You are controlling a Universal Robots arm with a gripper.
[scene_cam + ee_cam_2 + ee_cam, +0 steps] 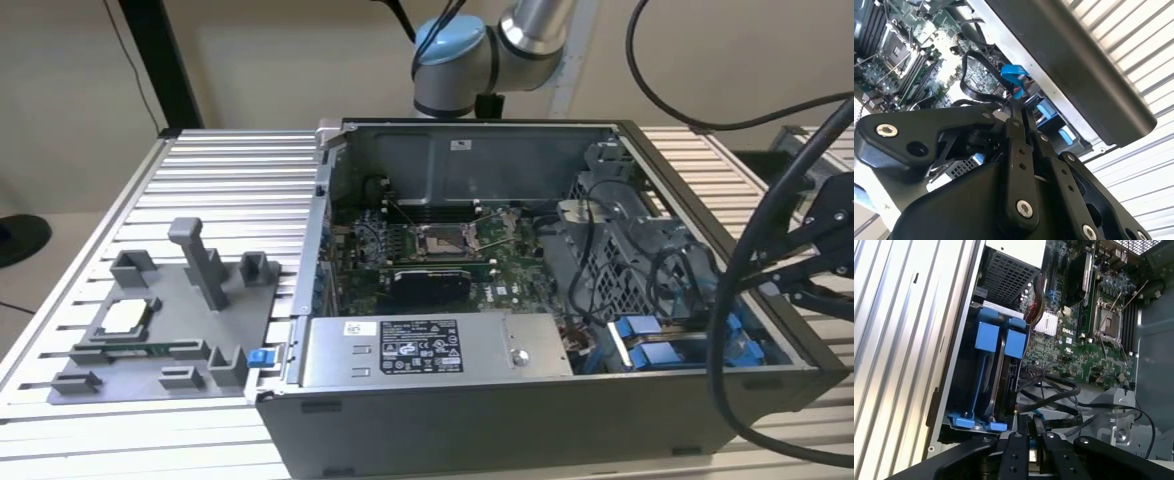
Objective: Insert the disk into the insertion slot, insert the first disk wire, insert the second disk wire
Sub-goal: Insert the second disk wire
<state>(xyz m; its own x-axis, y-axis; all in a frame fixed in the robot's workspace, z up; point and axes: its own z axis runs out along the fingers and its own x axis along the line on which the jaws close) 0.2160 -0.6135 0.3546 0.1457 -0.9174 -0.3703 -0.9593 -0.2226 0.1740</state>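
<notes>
One disk (643,330) is seen seated in the bay (961,385) at the exterior view's lower right, and, with the jaws of the gripper (1026,421) drawn together beside loose black cables (1054,390), a wire could be snagged.

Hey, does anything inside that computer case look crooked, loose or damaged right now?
Nothing looks broken. The black cables loop loosely over the grey metal bracketing beside the blue drive carriers, not plugged in where visible. The carriers sit straight in their bay.
</notes>
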